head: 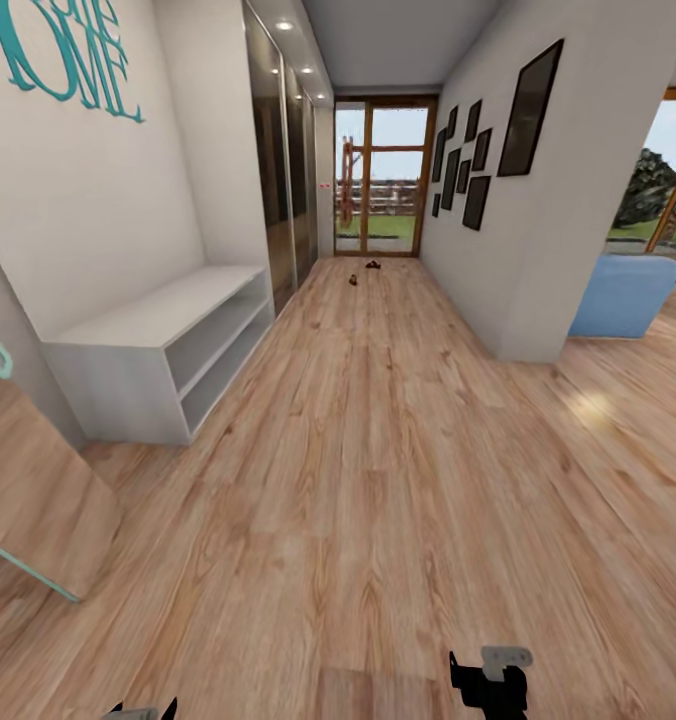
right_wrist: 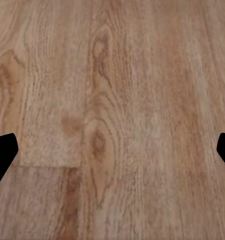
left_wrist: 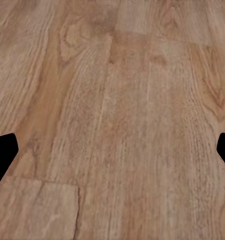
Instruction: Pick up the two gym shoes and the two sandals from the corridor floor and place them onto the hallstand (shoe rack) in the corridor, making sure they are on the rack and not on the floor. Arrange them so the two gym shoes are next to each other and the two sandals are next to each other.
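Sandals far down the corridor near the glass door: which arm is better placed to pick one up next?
Neither yet. The sandals lie far ahead on the corridor floor. Both claws, left and right, are open over bare planks. The sandals sit about centre, so no side is favoured; drive closer first.

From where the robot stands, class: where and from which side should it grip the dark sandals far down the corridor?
The sandals are too distant to show straps or heading. Tentatively: take one by its ankle strap from above, since they lie low on the floor.
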